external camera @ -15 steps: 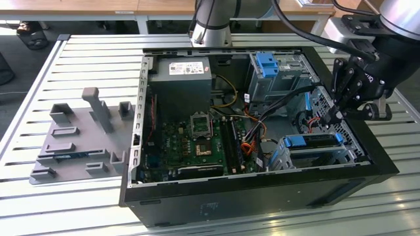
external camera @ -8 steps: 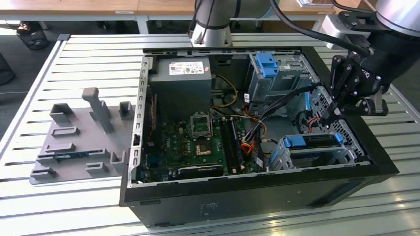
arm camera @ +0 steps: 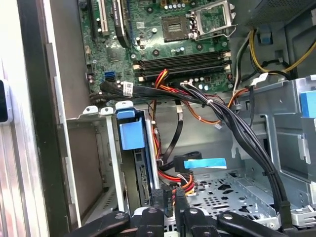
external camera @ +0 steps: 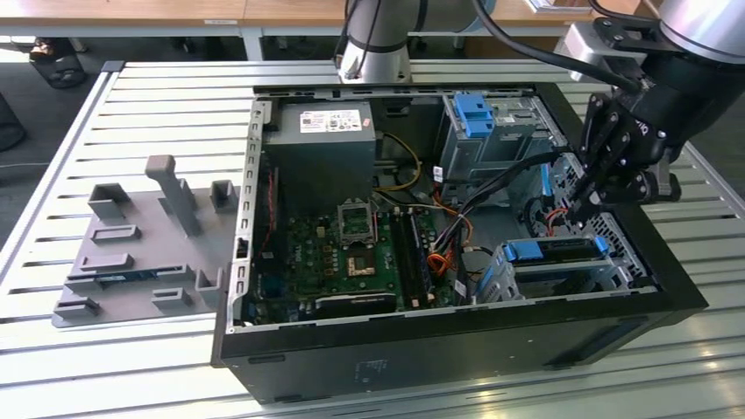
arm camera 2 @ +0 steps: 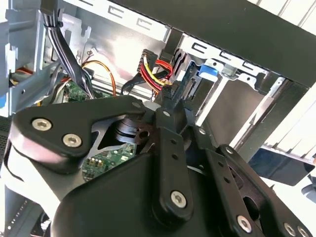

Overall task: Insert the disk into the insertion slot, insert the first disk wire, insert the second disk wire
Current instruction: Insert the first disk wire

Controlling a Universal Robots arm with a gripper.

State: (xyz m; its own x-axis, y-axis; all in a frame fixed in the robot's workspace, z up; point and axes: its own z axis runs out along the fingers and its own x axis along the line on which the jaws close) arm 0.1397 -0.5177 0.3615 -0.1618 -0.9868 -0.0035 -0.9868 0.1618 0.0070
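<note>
Beside the disk (arm camera: 132, 136), the pincer (arm camera: 168, 200) clamps a wire (arm camera 2: 154, 73).

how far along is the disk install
Done: the disk sits in the insertion slot. In hand: the gripper is at the disk's end, beside the red-and-yellow wires. Left: whether either wire is plugged in cannot be told.

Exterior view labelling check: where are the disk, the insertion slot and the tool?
disk (external camera: 543, 250), exterior view, on its blue caddy edge.
insertion slot (external camera: 564, 279), exterior view, on the grey cage wall.
tool (external camera: 581, 206), exterior view, at its lower end.
</note>
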